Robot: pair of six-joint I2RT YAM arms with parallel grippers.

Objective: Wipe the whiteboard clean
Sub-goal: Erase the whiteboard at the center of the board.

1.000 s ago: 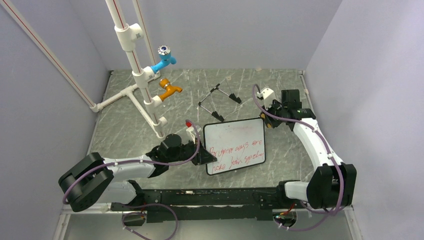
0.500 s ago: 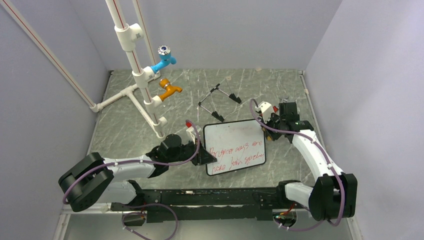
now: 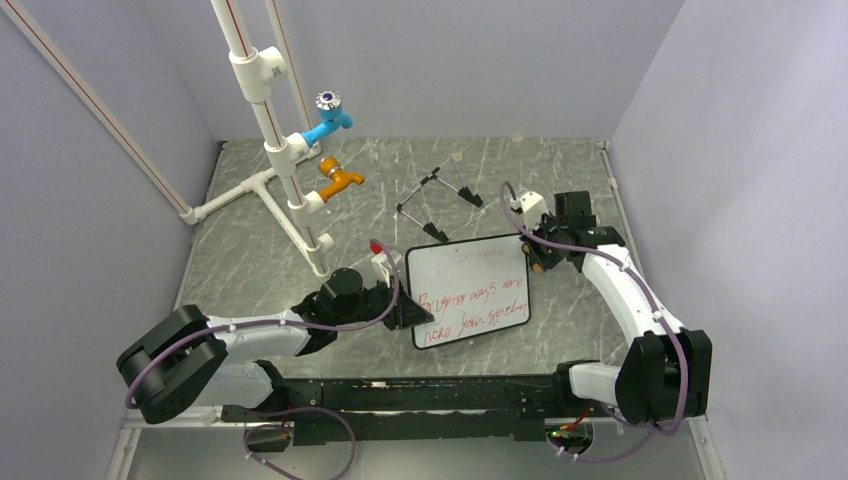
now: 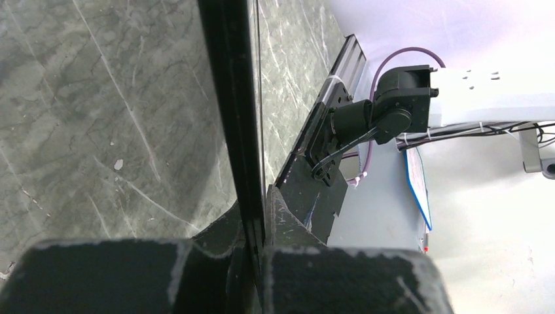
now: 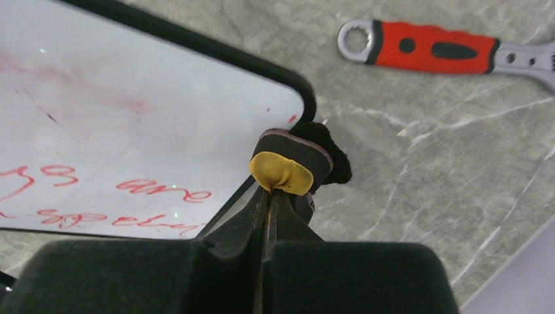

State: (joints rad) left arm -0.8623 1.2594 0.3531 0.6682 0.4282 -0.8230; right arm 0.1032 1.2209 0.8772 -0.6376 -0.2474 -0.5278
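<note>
I'm looking at a grey-green, marble-patterned tabletop (image 3: 250,260) streaked with pale scratches. It is boxed in by three plain lavender-grey walls: the back wall (image 3: 450,60), the left wall (image 3: 60,250) and the right wall (image 3: 760,200). A white pipe frame (image 3: 262,90) stands at the back left, carrying a blue tap (image 3: 330,120) above an orange tap (image 3: 340,180), and the light is soft and even, with only faint shadows.
</note>
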